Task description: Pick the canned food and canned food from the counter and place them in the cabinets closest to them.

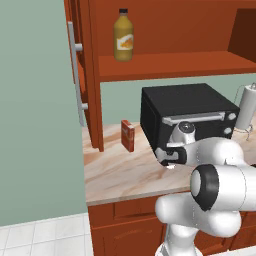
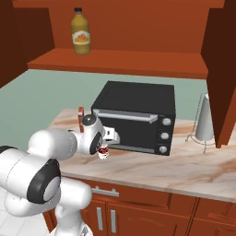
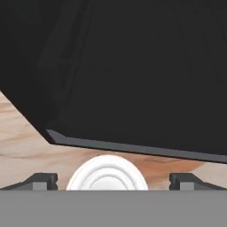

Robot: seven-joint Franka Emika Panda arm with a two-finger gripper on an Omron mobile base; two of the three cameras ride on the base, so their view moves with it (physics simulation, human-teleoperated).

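Note:
A small can with a dark red label and white bands (image 2: 103,153) stands on the beige marbled counter (image 2: 184,168) just in front of the black oven's lower left corner. Its white ribbed lid (image 3: 107,175) lies between my two dark fingertips (image 3: 42,181) in the hand view. My gripper (image 2: 104,147) hangs open right above the can, one finger on each side, not closed on it. In the left base view the gripper (image 1: 169,162) sits at the oven's front corner, mostly hidden by my arm. The red-brown cabinet (image 1: 170,65) above stands open, its door handle (image 1: 77,75) at the left.
The black oven (image 1: 185,112) stands directly behind the can, very close to the hand. A flat red box (image 1: 128,135) stands left of the oven. A yellow-labelled bottle (image 1: 123,36) is on the cabinet shelf. A white upright object on a wire stand (image 2: 204,120) stands right of the oven.

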